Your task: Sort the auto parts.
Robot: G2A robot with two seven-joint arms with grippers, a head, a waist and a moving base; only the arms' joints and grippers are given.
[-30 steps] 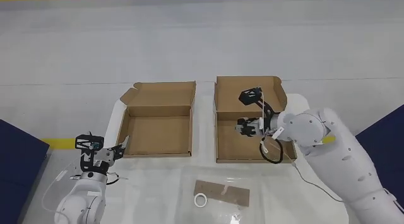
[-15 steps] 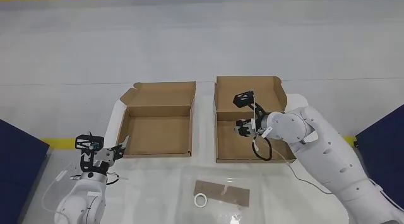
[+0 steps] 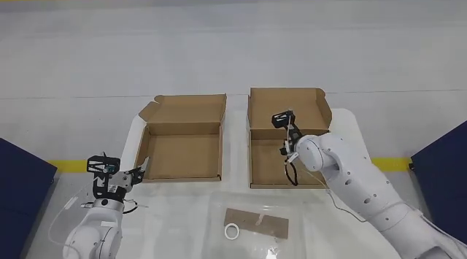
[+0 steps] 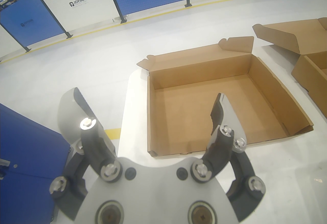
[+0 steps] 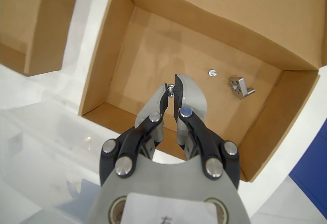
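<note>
My right gripper (image 5: 170, 87) hangs above the open right cardboard box (image 5: 153, 56), shut on a small metal bolt (image 5: 170, 91) pinched between its tips. On that box's floor lie a small silver nut (image 5: 212, 73) and a grey metal bracket (image 5: 240, 87), both off to one side of the gripper. My left gripper (image 4: 148, 97) stands open with nothing in it, high over the table just outside the front left corner of the left cardboard box (image 4: 204, 112); it is the left gripper (image 3: 139, 170) at the table's left edge in the top view.
Both boxes (image 3: 182, 155) (image 3: 266, 175) sit side by side with lids folded back. Nearer the front, a clear plastic sheet carries a cardboard strip (image 3: 257, 222) and a white ring (image 3: 232, 231). Blue panels flank the table.
The right arm has swung left and turned its wrist over the right box, still holding the bolt. The left arm has stayed still.
</note>
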